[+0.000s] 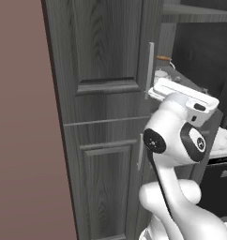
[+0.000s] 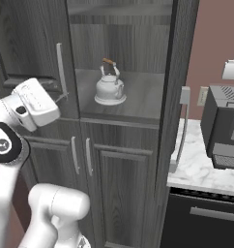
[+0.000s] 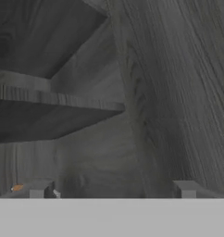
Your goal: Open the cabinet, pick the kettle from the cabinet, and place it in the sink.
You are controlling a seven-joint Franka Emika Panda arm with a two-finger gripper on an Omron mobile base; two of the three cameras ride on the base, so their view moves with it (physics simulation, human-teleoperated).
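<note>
Arm's white elbow sits nearest cam. Claw (image 2: 65, 98) is up at the left door's bar handle (image 2: 61, 70), tips wide apart in hand view, nothing held. Right door is open. Kettle (image 2: 109, 85) is on the cabinet (image 2: 124, 38) shelf, right of and beyond claw; upright, handle on top.
</note>
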